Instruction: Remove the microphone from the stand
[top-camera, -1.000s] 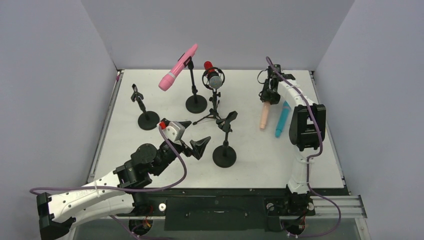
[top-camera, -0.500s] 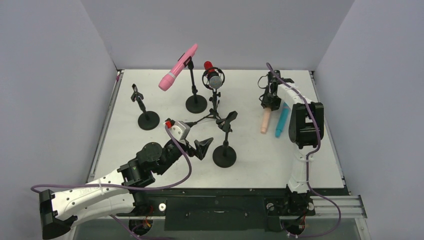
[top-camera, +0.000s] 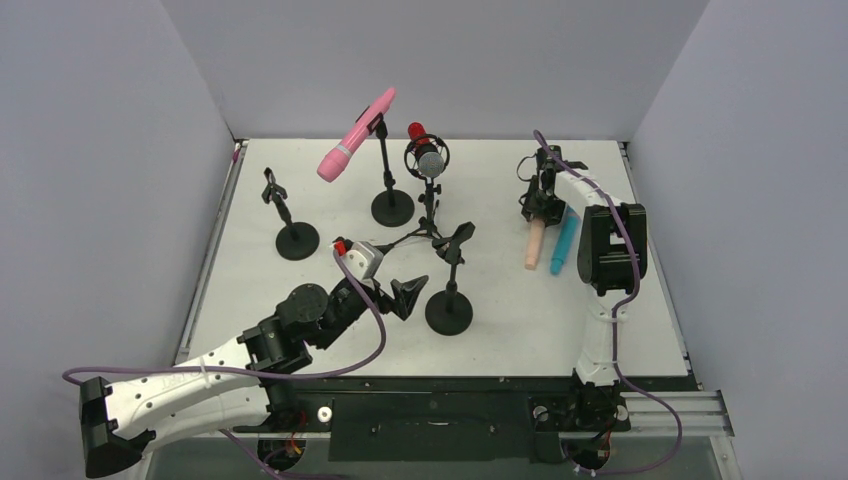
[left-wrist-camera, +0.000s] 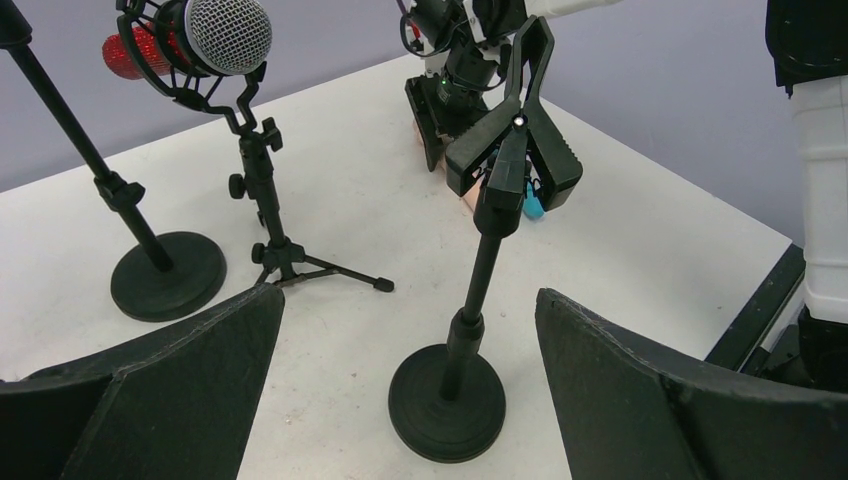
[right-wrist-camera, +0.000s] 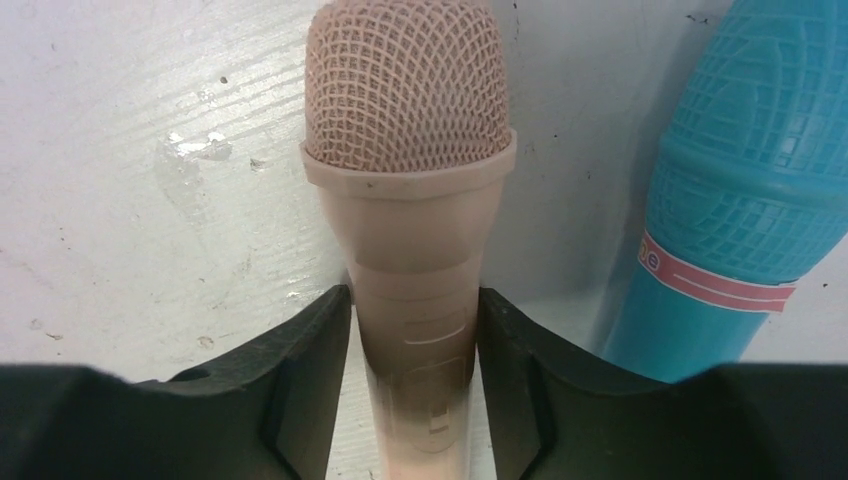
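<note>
1. right tool (right-wrist-camera: 415, 310): its jaws sit close along both sides of the beige microphone (right-wrist-camera: 410, 150) handle; i cannot tell whether they press it or only flank it.
2. that microphone lies flat on the table (top-camera: 500, 300), off any stand, at the far right just beside a teal microphone (right-wrist-camera: 750, 170).
3. left tool (left-wrist-camera: 405, 310): jaws spread wide and holding nothing, facing an empty clip stand (left-wrist-camera: 480, 260).
4. farther out: a red-and-silver microphone (left-wrist-camera: 200, 35) in a tripod mount (left-wrist-camera: 270, 220), a pink microphone (top-camera: 357, 133) clipped on a tall stand (top-camera: 390, 190), and another empty stand (top-camera: 290, 225) at the left.
</note>
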